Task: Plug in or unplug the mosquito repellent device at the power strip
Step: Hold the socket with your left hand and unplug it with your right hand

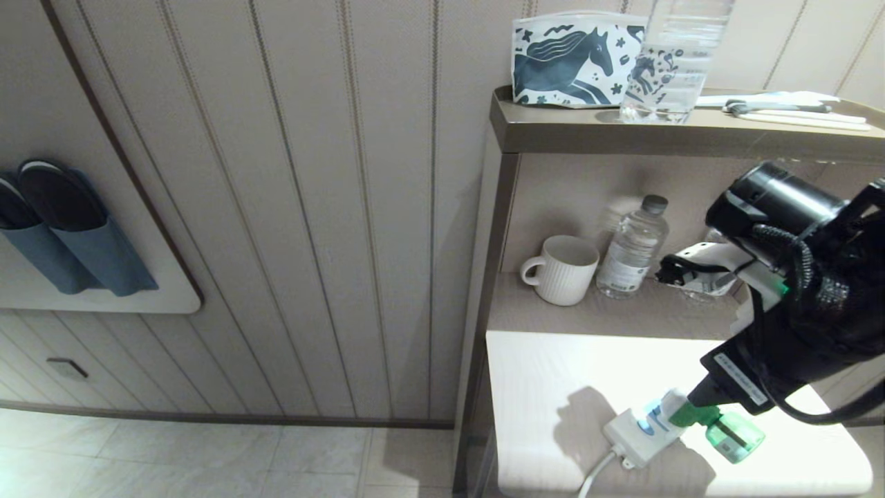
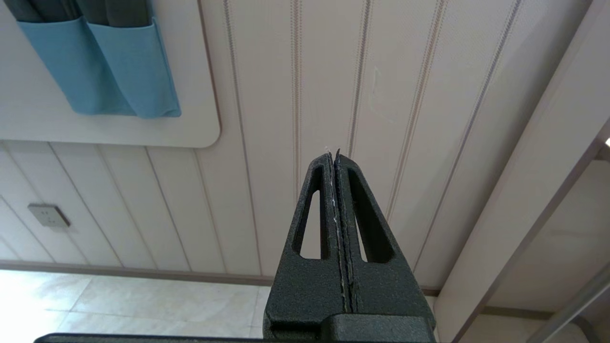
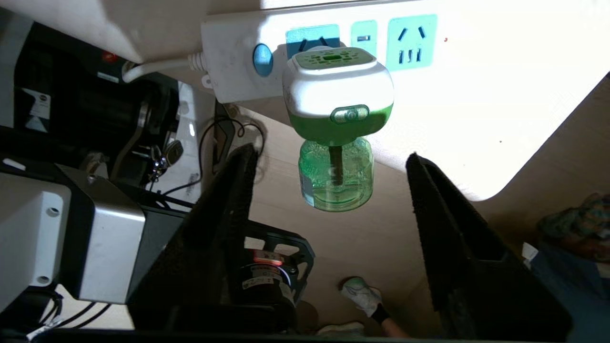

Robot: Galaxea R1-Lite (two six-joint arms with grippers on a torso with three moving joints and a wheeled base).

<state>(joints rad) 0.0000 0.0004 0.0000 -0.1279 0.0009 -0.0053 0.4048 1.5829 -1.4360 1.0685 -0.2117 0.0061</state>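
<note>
**Repellent seated in strip, right end effector spread and off it**

Right end effector point(image 3: 329, 200): fingers spread wide, nothing between them, tips either side of the bottle end of the mosquito repellent device point(image 3: 337, 119) but apart from it, no contact seen. In head view the right arm comes in from the right over the white tabletop point(image 1: 553, 366), its tip low at the near right, just by the device point(image 1: 733, 432)

Device: white head against the power strip point(image 3: 238, 71), sitting in the socket panel next to the blue oval button point(image 3: 262, 60); green bottle hangs out past the tabletop edge. Strip lies at the near edge, white cord point(image 1: 594, 474) dropping off toward the floor. Two other socket panels free

Step, my read: plug looks in, end effector clear of it, so either just let go after plugging or lining up to unplug; can't tell which. If unplugging, next move needs the fingers around the white head, a firm squeeze, then a straight pull away from the socket; strip is loose and may drag along

Left end effector point(image 2: 336, 157): pressed together, empty, parked at left facing the panelled wall point(image 2: 295, 95)

Far shelf: mug point(image 1: 561, 270), water bottle point(image 1: 632, 249), untouched
</note>
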